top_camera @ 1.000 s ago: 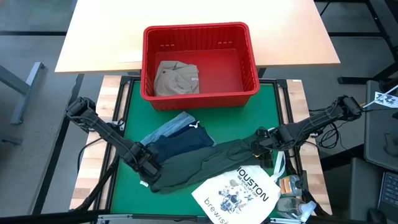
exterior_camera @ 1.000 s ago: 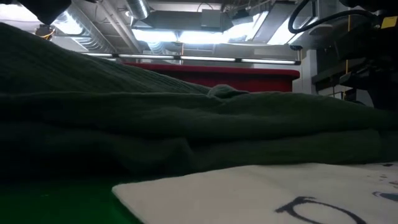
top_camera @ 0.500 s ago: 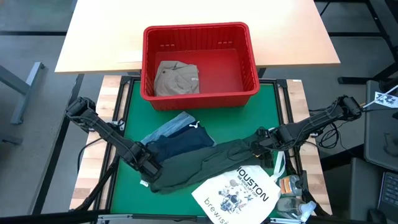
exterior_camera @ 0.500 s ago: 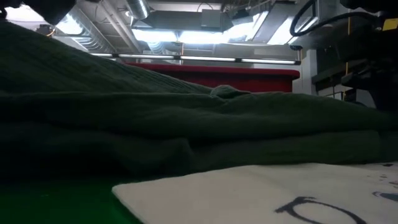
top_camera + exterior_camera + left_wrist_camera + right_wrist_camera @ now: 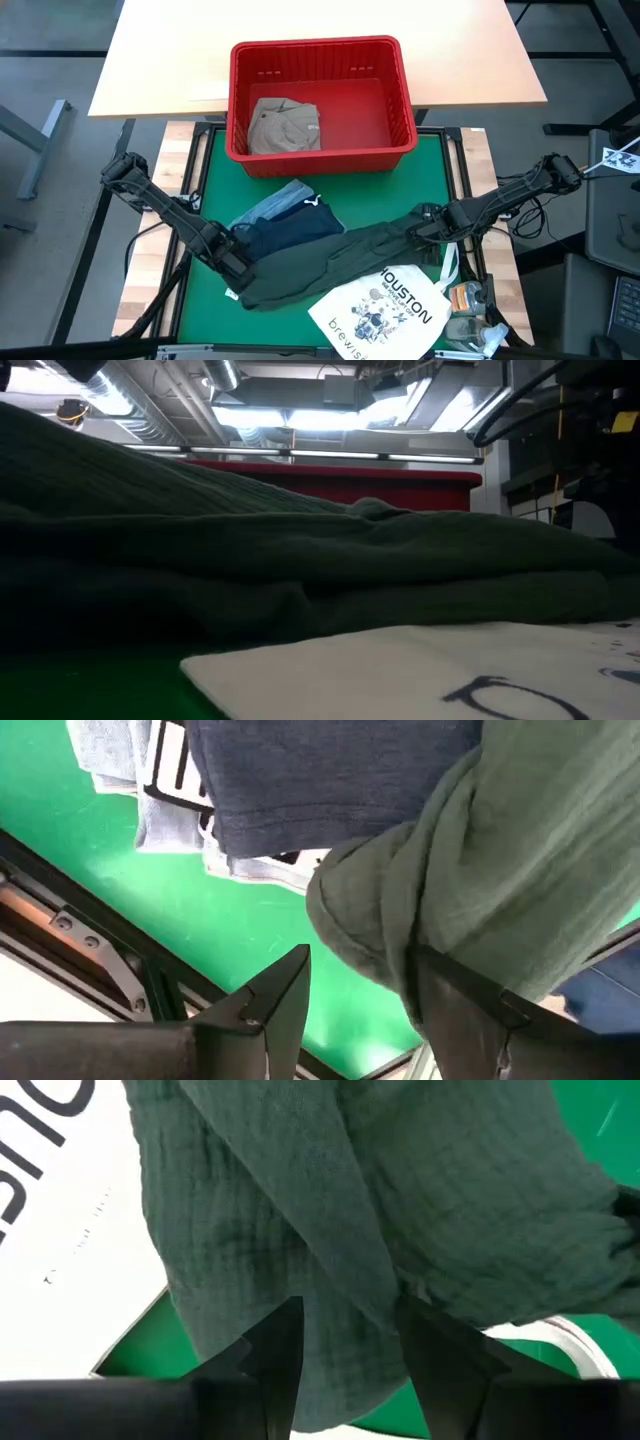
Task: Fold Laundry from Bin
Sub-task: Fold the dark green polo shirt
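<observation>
A dark green garment (image 5: pixel 330 258) lies stretched across the green mat (image 5: pixel 215 170), its near edge on the white HOUSTON tote bag (image 5: pixel 385 310). My left gripper (image 5: pixel 236 266) is open at the garment's left end (image 5: pixel 380 930). My right gripper (image 5: pixel 422 224) is open at its right end (image 5: pixel 380 1280). A navy garment (image 5: pixel 290 232) lies on a light blue denim one (image 5: pixel 275 205), beside the green garment. A khaki garment (image 5: pixel 285 125) lies in the red bin (image 5: pixel 315 46). My left gripper's open fingers (image 5: pixel 285 1000) stand on either side of the bunched left end of the green garment, which lies on the mat; whether they touch it, I cannot tell. My right gripper's open fingers (image 5: pixel 270 1345) straddle a fold (image 5: pixel 365 1295) at the garment's right end; touching or not, I cannot tell.
The bin stands at the mat's far edge, against a wooden table (image 5: pixel 320 20). Small loose items (image 5: pixel 468 300) lie at the near right corner. The tote bag covers the near middle of the mat. Bare mat shows at the left and right of the bin's front.
My left gripper has risen a little, and my right gripper has drawn back a little toward the right edge. The green garment has stayed stretched on the mat.
</observation>
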You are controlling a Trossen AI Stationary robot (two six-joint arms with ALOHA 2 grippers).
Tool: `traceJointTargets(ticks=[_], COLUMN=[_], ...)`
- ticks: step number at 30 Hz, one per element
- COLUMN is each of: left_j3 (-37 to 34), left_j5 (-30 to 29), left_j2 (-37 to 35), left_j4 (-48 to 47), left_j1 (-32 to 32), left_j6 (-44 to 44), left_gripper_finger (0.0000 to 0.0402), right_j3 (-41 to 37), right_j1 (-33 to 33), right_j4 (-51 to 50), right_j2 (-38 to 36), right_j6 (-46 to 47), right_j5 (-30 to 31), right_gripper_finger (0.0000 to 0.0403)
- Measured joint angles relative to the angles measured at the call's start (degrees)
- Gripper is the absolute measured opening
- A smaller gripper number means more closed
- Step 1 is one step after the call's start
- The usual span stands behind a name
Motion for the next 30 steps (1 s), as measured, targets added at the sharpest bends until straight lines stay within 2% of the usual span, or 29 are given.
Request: traceJointTargets(ticks=[6,22,26,30], left_j3=[0.0,0.0,0.0,0.0], left_j5=[-5.0,-5.8,-6.3,-6.1], left_j2=[0.0,0.0,0.0,-0.3], left_j4=[-0.4,-0.7,-0.5,-0.5], left_j1=[-0.5,-0.7,0.2,1.9], left_j6=[-0.1,-2.5,-3.3,-1.7], left_gripper_finger=[0.0171,0.0183,0.0181,0.0181], right_j3=[0.0,0.0,3.4,8.4], right_j1=[0.0,0.0,0.0,0.0], right_j4=[0.0,-5.0,-8.7,-13.6], right_j2=[0.0,0.0,0.0,0.0], right_j6=[0.2,7.3,6.9,4.7], right_j5=[0.0,-1.5,-2.9,0.9], right_gripper_finger=[0.0166,0.0166,0.0166,0.0166])
